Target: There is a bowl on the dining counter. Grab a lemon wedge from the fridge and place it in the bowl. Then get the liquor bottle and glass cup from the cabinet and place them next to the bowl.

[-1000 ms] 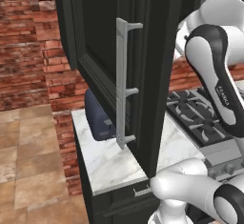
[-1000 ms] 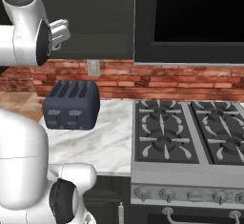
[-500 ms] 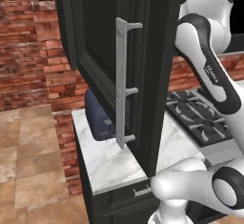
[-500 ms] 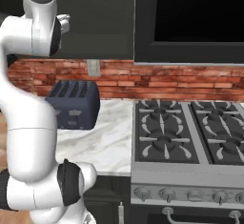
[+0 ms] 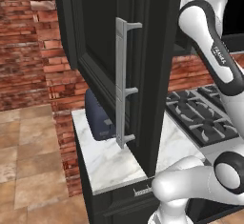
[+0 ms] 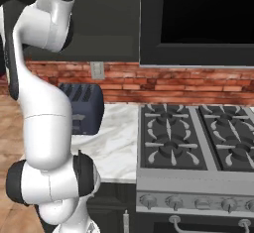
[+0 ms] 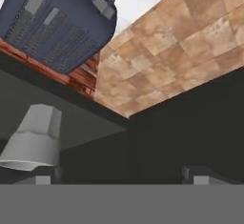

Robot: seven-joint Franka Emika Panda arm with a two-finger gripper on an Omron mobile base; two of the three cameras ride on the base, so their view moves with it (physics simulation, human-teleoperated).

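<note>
Left base view, L to R: tile floor (image 5: 28,170) left of the toaster (image 5: 97,116). The toaster is dark blue and sits on the marble tabletop (image 5: 112,158), up against the brick wall (image 5: 33,51). Just right of the toaster and partly in front of it hangs the black cabinet (image 5: 157,51). Its panelled door (image 5: 97,42) is swung open and the silver bar handle (image 5: 122,82) stands vertical above the toaster's right end. Further right of the toaster is a gas stove (image 5: 200,118), and the white arm (image 5: 214,51) rises over it towards the cabinet.

Right base view: the arm (image 6: 42,108) stands in front of the toaster (image 6: 84,105) and covers its left part. A wall outlet (image 6: 97,70) is above the toaster. The stove (image 6: 198,145) is to its right, w/ a black panel (image 6: 198,19) above that.

Hand view (rolled, looking into the dark cabinet (image 7: 181,137)): toaster (image 7: 55,23) at upper left, floor tiles (image 7: 186,42) to its right. The glass cup (image 7: 32,139) is below the toaster in frame, a grey tapered shape w/ its wide end nearest the left finger tip (image 7: 43,179). The jaws are released and spread wide, w/ nothing between them. The cup is at the left jaw's end, not in the gap; can't tell if it touches. The right finger tip (image 7: 194,174) is well apart from the cup, against the dark interior.
</note>
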